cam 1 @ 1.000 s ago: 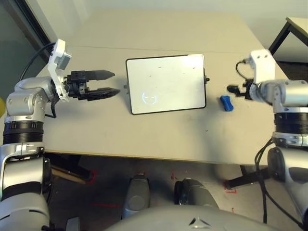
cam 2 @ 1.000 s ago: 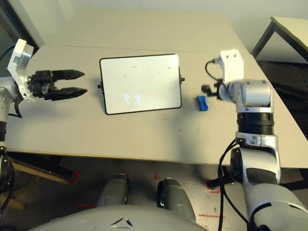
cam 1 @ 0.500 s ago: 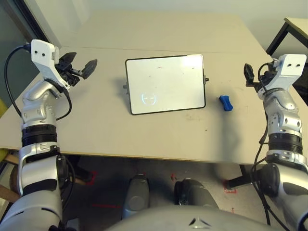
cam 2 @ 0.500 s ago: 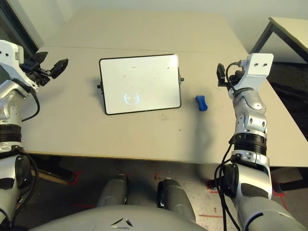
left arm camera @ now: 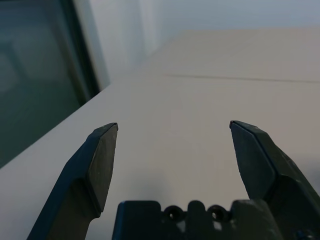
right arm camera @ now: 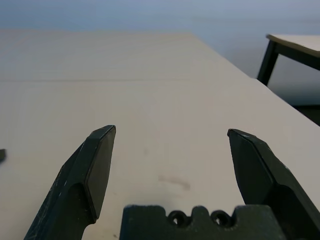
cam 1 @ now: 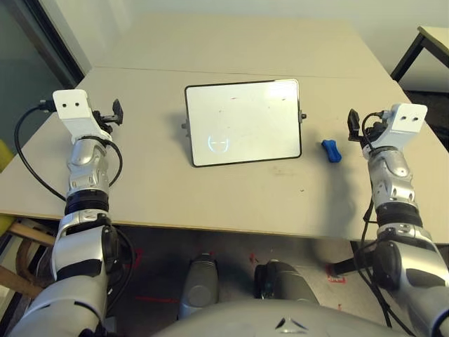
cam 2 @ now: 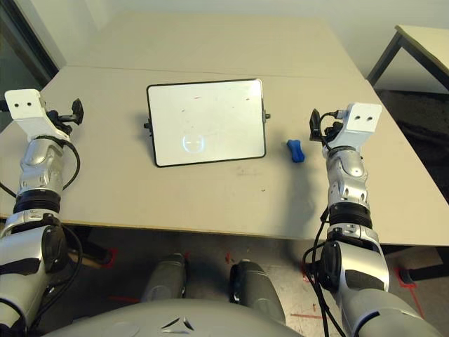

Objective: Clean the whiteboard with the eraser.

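The whiteboard (cam 1: 242, 123) stands tilted in the middle of the table, black-framed, with a faint bluish circle (cam 1: 219, 144) and a few tiny marks. The small blue eraser (cam 1: 330, 150) lies on the table to the right of the board, apart from it. My left gripper (cam 1: 116, 111) is raised near the table's left edge, well left of the board, and the left wrist view shows it open (left arm camera: 172, 125) and empty. My right gripper (cam 1: 354, 124) stands just right of the eraser, above the table, open (right arm camera: 170, 131) and holding nothing.
The tan table (cam 1: 231, 196) has a seam running across its far part and a front edge near my body. A second table (cam 1: 435, 38) with dark legs stands at the far right. A dark glass panel (cam 1: 28, 63) runs along the left.
Both arms have swung back to the table's sides: the left gripper has drawn away from the board toward the left edge, and the right gripper has moved a little away from the eraser's side. Board and eraser are unmoved.
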`<act>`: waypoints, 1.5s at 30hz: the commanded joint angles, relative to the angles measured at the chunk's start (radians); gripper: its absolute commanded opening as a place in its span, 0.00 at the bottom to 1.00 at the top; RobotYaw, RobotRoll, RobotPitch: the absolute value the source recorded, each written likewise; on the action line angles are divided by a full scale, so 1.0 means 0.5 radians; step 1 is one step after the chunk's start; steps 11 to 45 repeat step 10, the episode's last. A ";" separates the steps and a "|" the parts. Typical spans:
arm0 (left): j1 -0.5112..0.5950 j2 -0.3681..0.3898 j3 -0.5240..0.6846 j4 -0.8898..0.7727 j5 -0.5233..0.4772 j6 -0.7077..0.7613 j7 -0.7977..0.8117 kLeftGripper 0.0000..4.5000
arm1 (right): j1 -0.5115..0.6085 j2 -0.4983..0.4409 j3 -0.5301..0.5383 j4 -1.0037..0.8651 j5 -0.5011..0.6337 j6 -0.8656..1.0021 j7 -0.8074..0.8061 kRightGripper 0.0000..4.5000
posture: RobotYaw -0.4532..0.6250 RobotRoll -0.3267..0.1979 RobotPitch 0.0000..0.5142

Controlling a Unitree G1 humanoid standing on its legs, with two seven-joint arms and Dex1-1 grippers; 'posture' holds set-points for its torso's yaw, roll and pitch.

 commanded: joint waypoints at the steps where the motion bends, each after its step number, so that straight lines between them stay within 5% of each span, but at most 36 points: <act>1: -0.011 -0.004 0.012 0.048 0.017 -0.030 0.077 1.00 | -0.029 -0.030 0.003 0.091 0.026 -0.036 0.008 0.99 | 0.70 0.62 0.07; 45: -0.012 -0.013 -0.008 -0.017 -0.022 0.000 -0.011 1.00 | -0.075 -0.039 0.004 0.185 0.060 -0.085 0.012 0.99 | 0.72 0.62 0.05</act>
